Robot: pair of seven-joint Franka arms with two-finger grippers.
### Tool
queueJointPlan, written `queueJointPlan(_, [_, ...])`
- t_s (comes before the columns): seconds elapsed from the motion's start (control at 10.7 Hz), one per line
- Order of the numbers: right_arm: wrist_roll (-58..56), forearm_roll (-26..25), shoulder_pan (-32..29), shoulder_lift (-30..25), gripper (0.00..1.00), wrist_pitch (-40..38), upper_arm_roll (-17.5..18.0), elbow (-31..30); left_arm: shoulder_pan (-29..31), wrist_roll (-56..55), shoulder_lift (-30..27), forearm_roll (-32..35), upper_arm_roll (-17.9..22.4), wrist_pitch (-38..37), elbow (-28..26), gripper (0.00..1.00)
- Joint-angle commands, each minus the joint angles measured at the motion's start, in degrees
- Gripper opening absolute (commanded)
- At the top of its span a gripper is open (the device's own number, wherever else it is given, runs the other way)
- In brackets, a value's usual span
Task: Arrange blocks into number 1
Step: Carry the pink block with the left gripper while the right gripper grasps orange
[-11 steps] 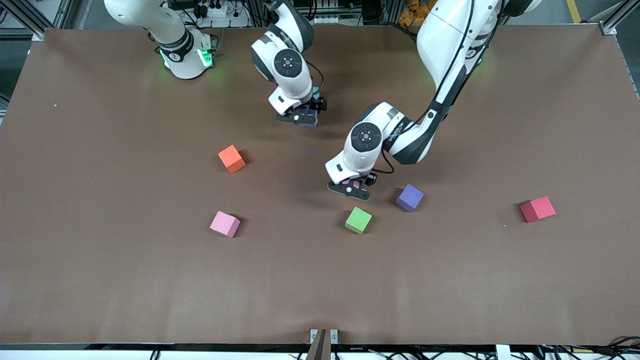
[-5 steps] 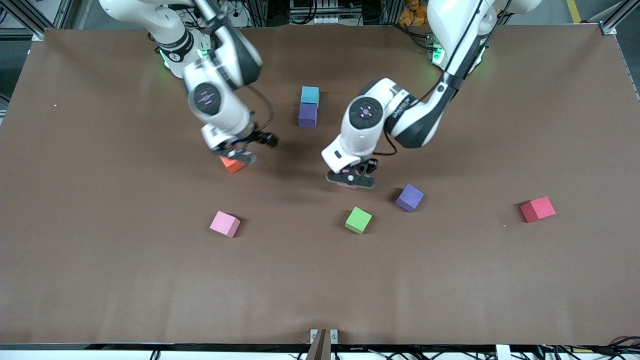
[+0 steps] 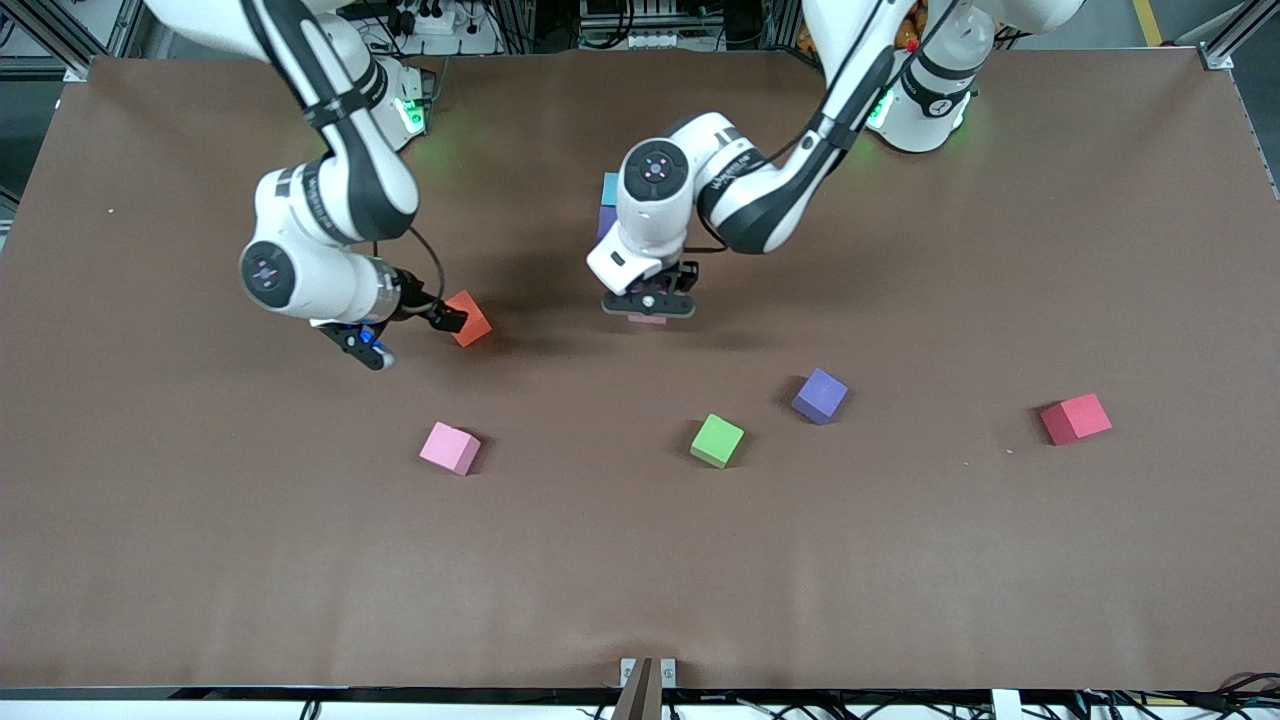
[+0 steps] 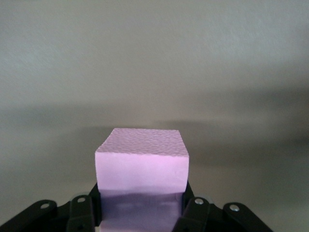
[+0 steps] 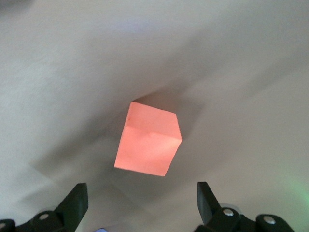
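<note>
My left gripper (image 3: 648,303) is shut on a pink block (image 3: 647,319), held over bare table next to a light blue block (image 3: 609,187) and a purple block (image 3: 603,222) that its wrist partly hides. In the left wrist view the pink block (image 4: 142,162) sits between the fingers (image 4: 81,212). My right gripper (image 3: 408,335) is open, held above the table near the orange block (image 3: 470,318). The right wrist view shows the orange block (image 5: 148,144) just ahead of the open right gripper (image 5: 140,203), untouched.
Nearer the front camera lie a second pink block (image 3: 450,448), a green block (image 3: 717,440) and another purple block (image 3: 820,395). A red block (image 3: 1075,418) sits toward the left arm's end of the brown table (image 3: 900,560).
The left gripper carried the pink block from near the green block toward the light blue and purple pair. The right gripper left that pair and came over open beside the orange block.
</note>
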Motion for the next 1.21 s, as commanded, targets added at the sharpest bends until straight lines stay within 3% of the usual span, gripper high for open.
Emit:
queueJointPlan(0.0, [3.4, 2.2, -0.7, 1.2, 1.00, 1.1, 0.3, 0.8, -2.3, -0.9, 1.1, -2.4, 1.2, -0.2, 1.3, 0.00])
queueJointPlan(0.37, [7.2, 2.2, -0.1, 4.4, 1.00, 5.4, -0.3, 1.4, -11.0, -2.4, 4.9, -6.1, 6.8, -0.2, 3.7, 0.00])
queueJointPlan(1.12, [5.5, 1.8, 1.2, 6.7, 1.00, 5.7, -0.4, 0.9, -14.7, -3.0, 7.3, -8.3, 7.5, 0.2, 3.6, 0.00])
